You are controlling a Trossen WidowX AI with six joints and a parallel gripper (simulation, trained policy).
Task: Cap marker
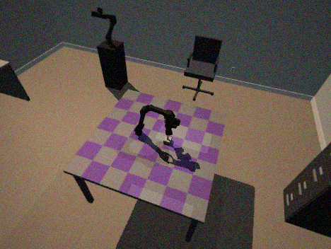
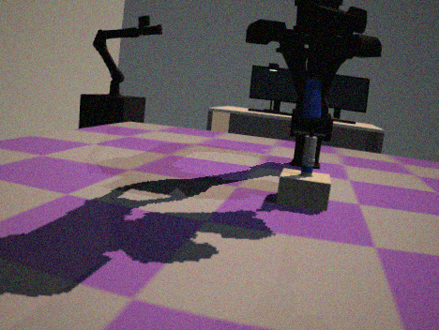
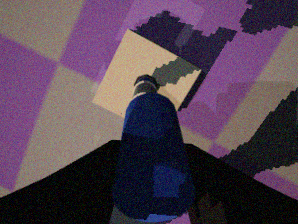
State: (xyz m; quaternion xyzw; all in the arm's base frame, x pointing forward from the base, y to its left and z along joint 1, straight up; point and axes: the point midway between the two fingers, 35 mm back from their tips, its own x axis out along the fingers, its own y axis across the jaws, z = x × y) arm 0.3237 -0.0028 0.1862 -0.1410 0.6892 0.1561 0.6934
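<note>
The blue cap (image 2: 313,100) (image 3: 150,117) is upright between the fingers of my gripper (image 2: 313,89) (image 3: 151,152) (image 1: 169,131), which is shut on it and points down. The marker (image 2: 309,151) (image 3: 146,86) stands upright in the pale holder block (image 2: 304,191) (image 3: 113,86) (image 1: 167,143), with a grey barrel and a little blue at its foot. In the exterior view the cap is above the marker, with a dark stretch between them. In the wrist view the cap's front end overlaps the marker's top. Whether they touch is unclear.
The block stands on the purple and beige checkered table (image 1: 160,171) (image 2: 263,277). The arm's shadow falls across the table beside the block. Beyond the table are an office chair (image 1: 201,68), a second arm on a dark pedestal (image 1: 113,65) (image 2: 113,112) and a desk with monitors (image 2: 272,84).
</note>
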